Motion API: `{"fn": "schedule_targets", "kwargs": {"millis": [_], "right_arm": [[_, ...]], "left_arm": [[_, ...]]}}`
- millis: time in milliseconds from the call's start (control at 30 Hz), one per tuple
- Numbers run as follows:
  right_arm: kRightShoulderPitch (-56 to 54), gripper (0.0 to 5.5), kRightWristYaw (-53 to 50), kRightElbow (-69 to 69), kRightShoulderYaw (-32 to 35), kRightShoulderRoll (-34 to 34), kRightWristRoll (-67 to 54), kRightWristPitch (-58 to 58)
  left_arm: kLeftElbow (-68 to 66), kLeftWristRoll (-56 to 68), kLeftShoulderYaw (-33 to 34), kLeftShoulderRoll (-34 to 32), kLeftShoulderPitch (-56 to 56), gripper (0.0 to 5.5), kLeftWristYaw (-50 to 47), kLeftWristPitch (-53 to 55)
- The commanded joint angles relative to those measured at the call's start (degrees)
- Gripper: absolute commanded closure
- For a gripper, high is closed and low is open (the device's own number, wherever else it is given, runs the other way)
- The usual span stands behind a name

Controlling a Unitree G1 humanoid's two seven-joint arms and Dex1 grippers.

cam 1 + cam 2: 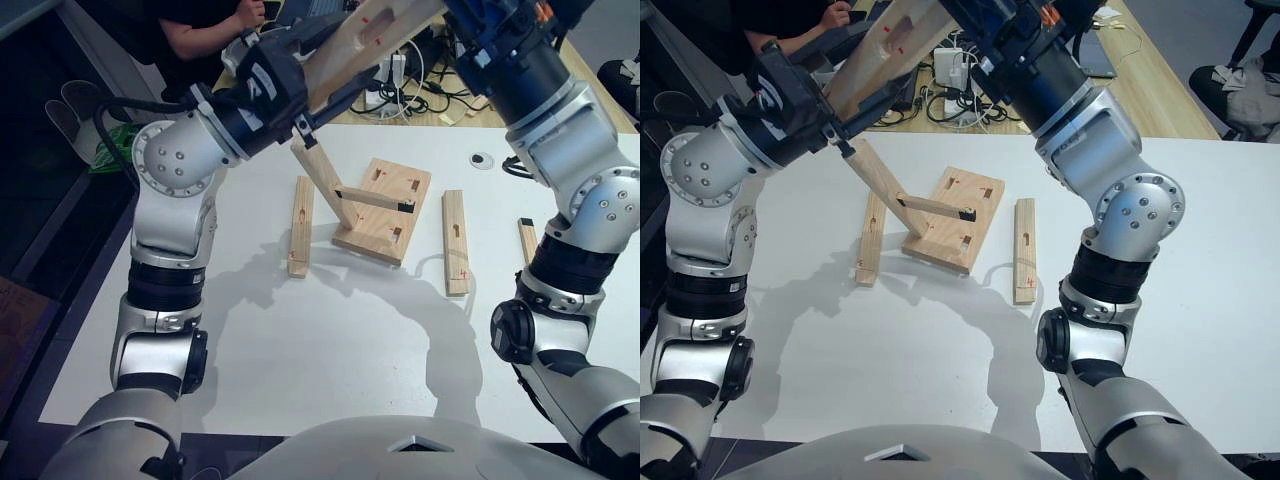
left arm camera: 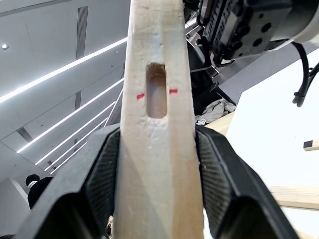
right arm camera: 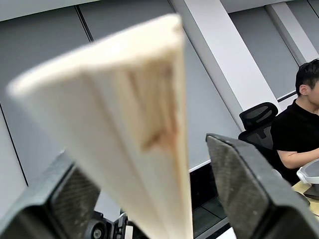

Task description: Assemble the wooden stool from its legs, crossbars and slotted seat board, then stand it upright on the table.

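Note:
A wooden leg (image 1: 372, 28) with a red-marked slot is held in the air over the table's far edge. My left gripper (image 2: 159, 137) is shut on it, its fingers pressed to both sides below the slot. The leg's other end (image 3: 134, 99) sits between the spread fingers of my right gripper (image 3: 144, 154), with a gap on one side. On the white table (image 1: 330, 350) lies the seat board (image 1: 392, 222). A tilted leg (image 1: 320, 172) and a crossbar (image 1: 375, 197) are joined over it.
Two loose legs lie flat, one left of the board (image 1: 300, 226) and one right of it (image 1: 456, 242). A short bar (image 1: 527, 240) lies further right. A small round disc (image 1: 483, 160) sits near the far edge. Cables and a power strip (image 1: 395, 85) crowd the desk behind.

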State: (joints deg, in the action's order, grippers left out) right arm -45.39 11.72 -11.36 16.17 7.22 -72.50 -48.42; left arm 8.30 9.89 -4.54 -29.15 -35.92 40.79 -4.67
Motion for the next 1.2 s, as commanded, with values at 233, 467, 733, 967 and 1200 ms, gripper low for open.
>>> {"fn": "schedule_targets", "kwargs": {"millis": [233, 467, 733, 967, 1200], "right_arm": [[-1.2, 3.68, -2.1, 1.1, -0.7, 0.4, 0.2, 2.6], [-1.3, 4.41, -2.6, 0.9, -1.0, 0.0, 1.0, 4.8], [-2.3, 4.49, -5.4, 1.9, -0.3, 0.0, 3.8, 9.5], [-6.8, 4.50, -12.1, 9.6, 5.5, 1.9, 13.7, 21.6], [4.0, 4.50, -13.0, 8.2, 3.7, 8.5, 21.9, 16.1]], "left_arm": [[1.7, -1.0, -0.7, 0.6, 0.2, 3.42, 0.1, -0.2], [1.2, -2.3, -0.2, 1.5, -1.0, 3.42, -1.7, -0.5], [-0.9, -6.5, 2.0, 2.7, -2.9, 2.12, -7.8, -3.0], [-5.4, -12.0, 9.2, 2.8, -4.6, 0.96, -20.4, -6.8], [-22.6, -7.5, 15.3, 4.4, -5.8, 0.10, -26.9, 11.3]]}}
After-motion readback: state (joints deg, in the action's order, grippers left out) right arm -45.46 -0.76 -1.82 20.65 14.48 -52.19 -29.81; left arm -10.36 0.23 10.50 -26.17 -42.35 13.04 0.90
